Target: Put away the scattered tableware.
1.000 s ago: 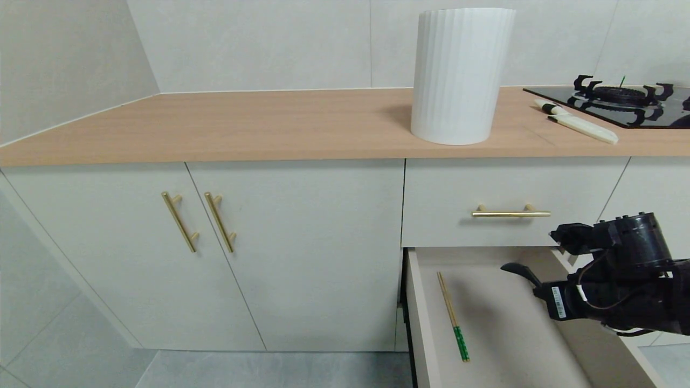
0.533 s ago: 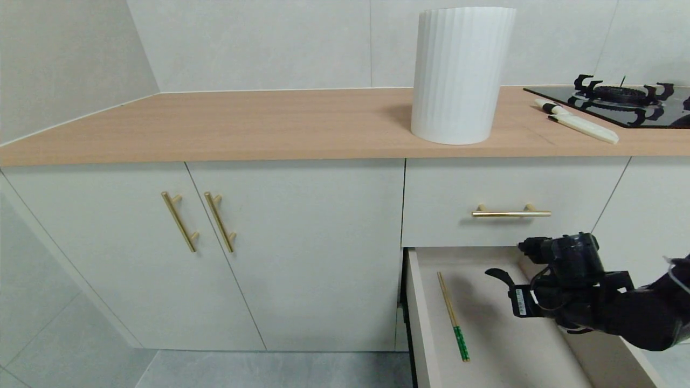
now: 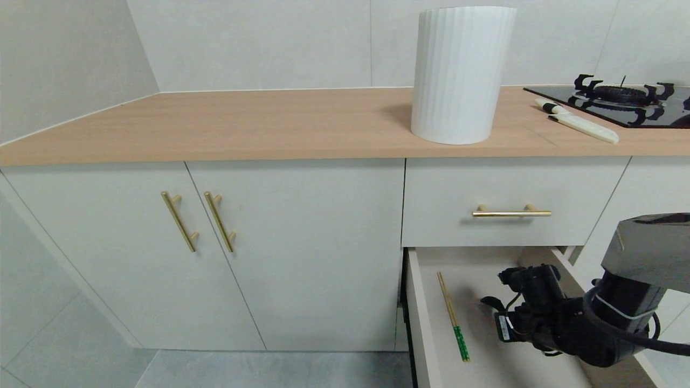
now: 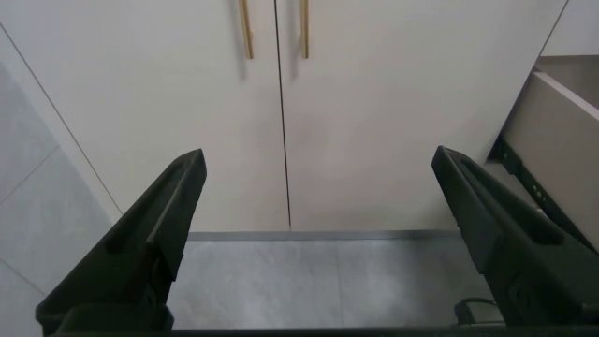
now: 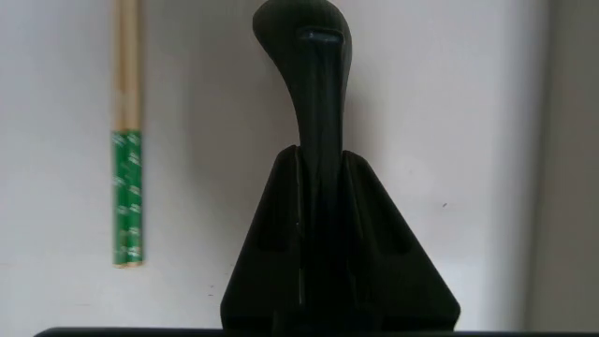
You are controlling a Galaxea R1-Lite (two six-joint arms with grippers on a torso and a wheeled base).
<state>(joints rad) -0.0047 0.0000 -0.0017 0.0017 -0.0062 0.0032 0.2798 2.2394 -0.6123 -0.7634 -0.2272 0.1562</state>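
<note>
A pair of wooden chopsticks (image 3: 453,318) with green ends lies on the floor of the open lower drawer (image 3: 418,302), close to its left wall. My right gripper (image 3: 488,300) hangs inside the drawer just right of them, shut on a black spoon between its fingers. The right wrist view looks down past that gripper (image 5: 314,56) at the chopsticks (image 5: 126,140) lying beside it, apart from it. A white knife (image 3: 579,123) with a black band rests on the wooden counter near the stove. My left gripper (image 4: 318,168) is open, low in front of the cabinet doors.
A tall white ribbed container (image 3: 458,75) stands on the counter (image 3: 242,124) above the drawers. A black gas hob (image 3: 620,99) sits at the far right. The upper drawer (image 3: 511,214) is closed. Two cabinet doors (image 3: 215,258) with gold handles are at the left.
My right gripper has moved down and to the left, deeper into the open drawer and closer to the chopsticks. The chopsticks have not moved.
</note>
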